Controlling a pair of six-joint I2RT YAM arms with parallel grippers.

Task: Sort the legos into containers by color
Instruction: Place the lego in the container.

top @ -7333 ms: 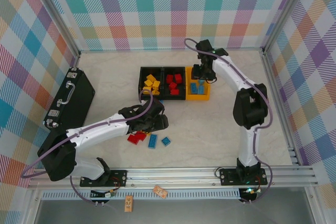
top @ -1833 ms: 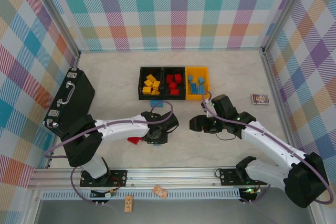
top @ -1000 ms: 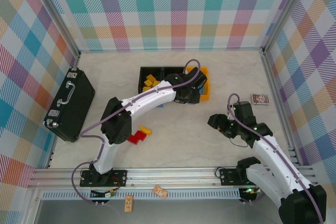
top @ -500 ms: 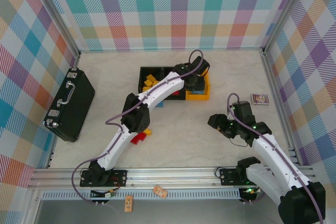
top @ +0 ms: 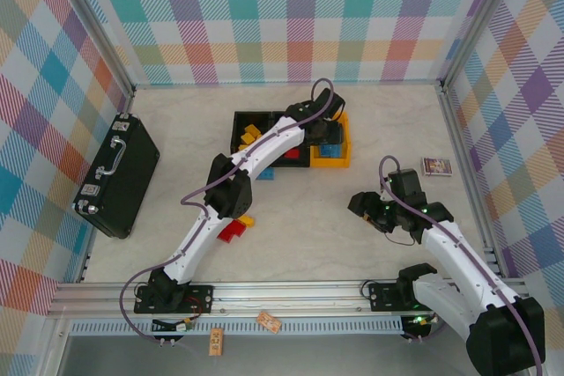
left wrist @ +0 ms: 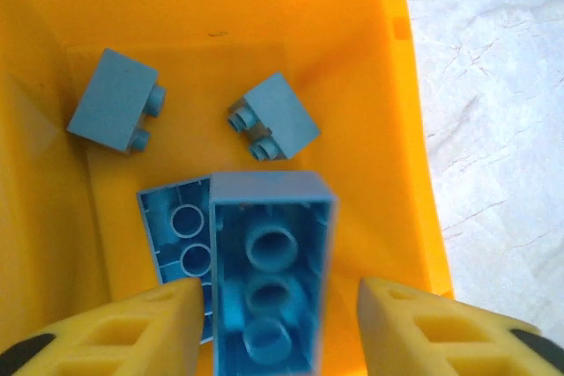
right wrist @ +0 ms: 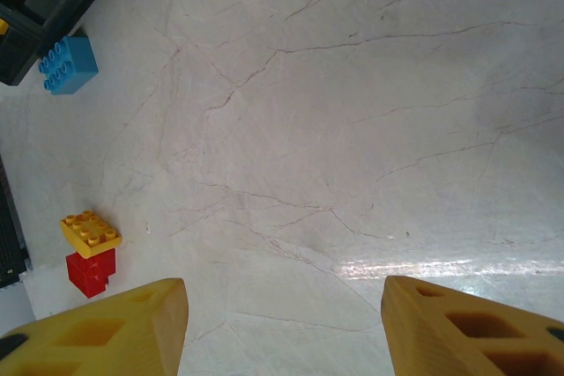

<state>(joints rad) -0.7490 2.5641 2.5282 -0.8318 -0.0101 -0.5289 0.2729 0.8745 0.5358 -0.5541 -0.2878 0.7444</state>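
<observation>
Left gripper [left wrist: 278, 297] fingers apart above the yellow-orange plastic bin [left wrist: 388, 59], toward the far edge of the table [top: 397, 129]. A long blue studded brick [left wrist: 271, 253] sits loose between them. Right gripper [right wrist: 282, 305] fingers apart, empty. Risk: the brick catches a finger and tips over the bin wall.

The left arm [top: 264, 149] and right arm [top: 454, 251] are cased in white, with black joints and purple cables [top: 382, 173]; the fingers [left wrist: 132, 332] are moulded yellow.
</observation>
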